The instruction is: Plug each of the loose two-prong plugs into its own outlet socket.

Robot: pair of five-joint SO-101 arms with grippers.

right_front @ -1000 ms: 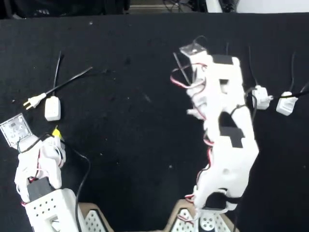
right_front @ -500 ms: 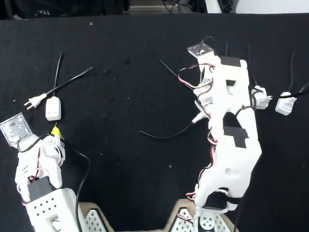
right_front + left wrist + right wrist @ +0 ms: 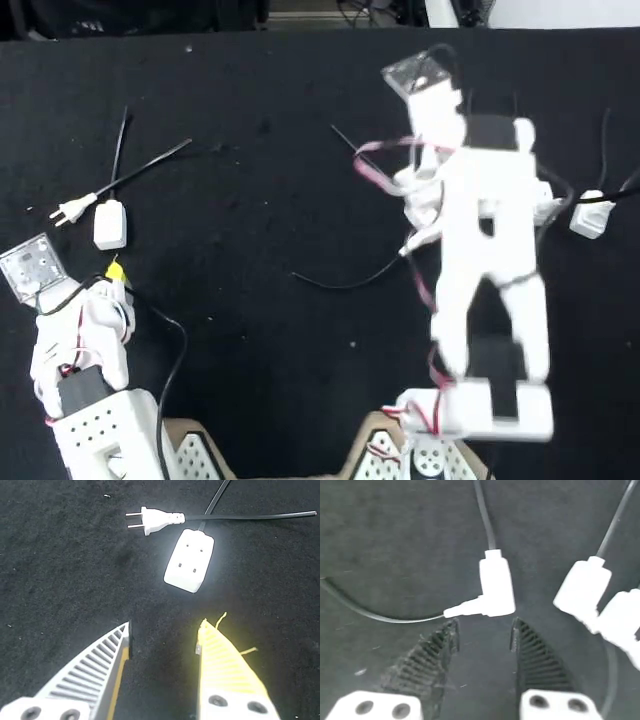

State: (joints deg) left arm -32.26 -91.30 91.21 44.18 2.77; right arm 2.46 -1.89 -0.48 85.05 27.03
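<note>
In the left wrist view a white two-prong plug (image 3: 155, 520) on a black cable lies loose beside a white outlet block (image 3: 189, 567). My left gripper (image 3: 165, 625) is open a little short of that block. The same plug (image 3: 68, 211) and outlet (image 3: 108, 224) lie at the table's left. My right gripper (image 3: 482, 625) is open just in front of a second white outlet (image 3: 496, 585). A white plug (image 3: 465, 611) meets that outlet's side, and I cannot tell whether its prongs are in. In the high view this plug (image 3: 408, 246) lies beside the right arm (image 3: 485, 230).
Two more white blocks (image 3: 582, 587) (image 3: 620, 622), joined end to end, lie close by the second outlet. One white block (image 3: 590, 215) sits at the far right. A black cable (image 3: 340, 280) curves across the dark table (image 3: 260, 330). Thin black cables run toward the back.
The right arm has swung up and stretched toward the back. The black cable it held up a second ago now lies on the table. The left arm has kept still.
</note>
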